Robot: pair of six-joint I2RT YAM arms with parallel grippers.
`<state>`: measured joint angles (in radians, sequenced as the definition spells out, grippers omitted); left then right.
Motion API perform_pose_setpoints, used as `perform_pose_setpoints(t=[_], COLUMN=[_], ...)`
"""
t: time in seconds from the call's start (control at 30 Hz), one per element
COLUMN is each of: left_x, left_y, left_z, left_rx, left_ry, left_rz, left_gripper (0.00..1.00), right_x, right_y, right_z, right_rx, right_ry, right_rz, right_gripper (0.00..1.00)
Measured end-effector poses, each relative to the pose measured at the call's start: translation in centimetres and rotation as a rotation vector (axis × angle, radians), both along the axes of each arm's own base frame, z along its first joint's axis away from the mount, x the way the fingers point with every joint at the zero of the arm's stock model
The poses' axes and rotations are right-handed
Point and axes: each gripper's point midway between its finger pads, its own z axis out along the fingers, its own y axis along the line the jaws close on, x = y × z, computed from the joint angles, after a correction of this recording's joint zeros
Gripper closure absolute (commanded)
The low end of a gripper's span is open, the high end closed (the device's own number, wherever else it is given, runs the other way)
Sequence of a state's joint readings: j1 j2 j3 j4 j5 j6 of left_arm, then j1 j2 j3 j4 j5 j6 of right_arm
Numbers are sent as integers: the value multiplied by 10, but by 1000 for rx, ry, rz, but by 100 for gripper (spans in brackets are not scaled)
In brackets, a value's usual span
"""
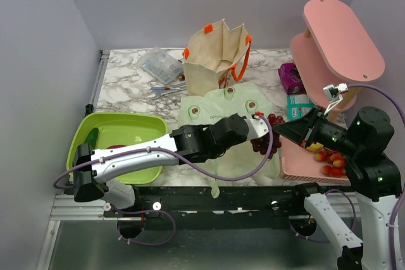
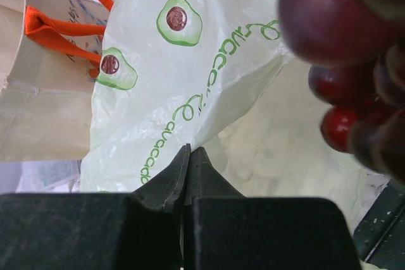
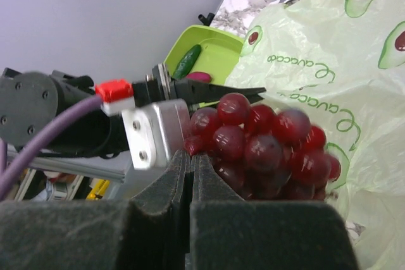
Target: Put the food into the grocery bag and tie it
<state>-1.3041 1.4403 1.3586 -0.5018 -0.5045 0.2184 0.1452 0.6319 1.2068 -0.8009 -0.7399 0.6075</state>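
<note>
Both pincers pinched shut, the right one holding the grapes: left gripper [image 1: 255, 121] and right gripper [image 1: 281, 131] flank the bunch of dark red grapes [image 1: 266, 140] hanging above the crinkly light green avocado-print plastic bag [image 1: 209, 109]; suggest lifting one layer before lowering grapes in, since left arm covers much of it and its mouth is unclear.

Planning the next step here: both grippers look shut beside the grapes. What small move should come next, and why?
Probably open the right gripper to let go of the grapes once they are in the bag. Its fingers are pressed together with the grapes' stem between them, close up to the grapes, which hang above the green bag rather than inside it.
</note>
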Motion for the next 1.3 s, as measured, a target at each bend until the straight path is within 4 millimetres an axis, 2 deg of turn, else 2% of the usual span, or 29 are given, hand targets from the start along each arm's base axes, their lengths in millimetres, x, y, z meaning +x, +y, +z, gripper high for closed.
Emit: perform_pose_setpoints(t=[0.6, 0.9, 1.13, 1.3], left_x=[12, 14, 11, 14], left_y=[-6, -14, -16, -18], left_z=[51, 51, 48, 54], left_rx=[-229, -277, -289, -315], left_ry=[173, 247, 292, 319], left_rz=[41, 43, 38, 53], left_gripper=[100, 100, 100, 100], right_x=[-15, -9, 3, 11], right_y=[14, 17, 16, 16], right_z=[11, 7, -5, -17], right_rx=[55, 54, 41, 31], right_ry=[1, 30, 69, 108], right_rz=[126, 131, 106, 87], right_gripper=[99, 99, 99, 99])
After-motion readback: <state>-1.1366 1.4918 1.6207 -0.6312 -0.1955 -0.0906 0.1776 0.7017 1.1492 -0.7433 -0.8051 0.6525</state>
